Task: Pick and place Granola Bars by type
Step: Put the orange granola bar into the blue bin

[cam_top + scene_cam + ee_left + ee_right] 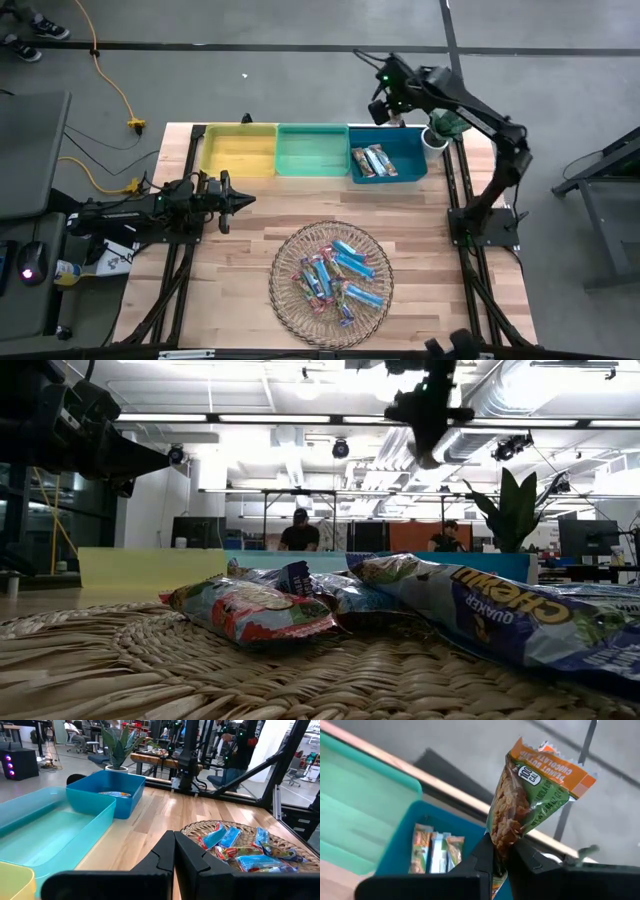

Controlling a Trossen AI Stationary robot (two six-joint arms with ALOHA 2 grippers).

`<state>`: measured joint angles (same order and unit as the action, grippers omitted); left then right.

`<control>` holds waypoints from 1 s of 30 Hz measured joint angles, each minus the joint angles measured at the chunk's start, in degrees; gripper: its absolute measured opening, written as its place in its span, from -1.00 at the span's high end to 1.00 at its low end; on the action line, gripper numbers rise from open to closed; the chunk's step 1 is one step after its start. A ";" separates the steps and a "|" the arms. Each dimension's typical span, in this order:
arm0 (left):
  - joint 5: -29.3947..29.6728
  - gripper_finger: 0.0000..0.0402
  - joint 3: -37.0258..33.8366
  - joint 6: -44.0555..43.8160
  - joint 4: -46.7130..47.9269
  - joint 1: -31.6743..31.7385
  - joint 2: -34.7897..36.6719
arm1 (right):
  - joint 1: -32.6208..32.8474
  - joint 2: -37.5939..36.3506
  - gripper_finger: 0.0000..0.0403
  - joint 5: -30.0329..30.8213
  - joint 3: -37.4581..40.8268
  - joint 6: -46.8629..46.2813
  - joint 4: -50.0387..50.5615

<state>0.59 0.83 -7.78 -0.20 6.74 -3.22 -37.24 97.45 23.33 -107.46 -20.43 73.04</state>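
Right claw (501,854) is clamped nearly shut on a granola bar (530,800) with an orange-and-green wrapper, pinching its lower end so the bar sticks up past the fingertips. The claw hangs over the far rim of the blue bin (410,150), well above it. Below and just ahead of the claw, inside that bin, lie the sorted bars (436,854) side by side; I make out three in the right wrist view, the outer two tan-orange, the middle one light blue and white.

Left claw (245,200) is fully closed and empty, parked low over the table (420,230). From it, the wicker basket (290,310) sits ahead and off to one side, the green bin (312,150) to the other side.

Progress, my read:
- Blue bin: a few bars in, one more about to drop.
- Green bin and yellow bin (238,150): nothing visible in either.
- Basket: still a sizeable pile of unsorted bars (335,275), mostly light blue and pink/red.

So it's early. One bin is being filled, and the other two bins look untouched. Next step is likely releasing the held bar into the blue bin.
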 joint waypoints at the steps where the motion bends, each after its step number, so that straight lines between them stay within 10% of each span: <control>1: 0.01 1.00 0.00 0.00 0.01 0.00 -0.01 | -0.32 1.06 0.89 -0.30 0.00 0.04 0.04; 30: 0.01 1.00 0.01 -0.01 -0.01 0.00 -0.02 | -0.65 7.06 0.82 -10.14 26.87 1.60 -12.93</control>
<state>0.60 0.84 -7.79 -0.20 6.74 -3.25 -37.89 104.50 13.19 -80.59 -18.82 60.11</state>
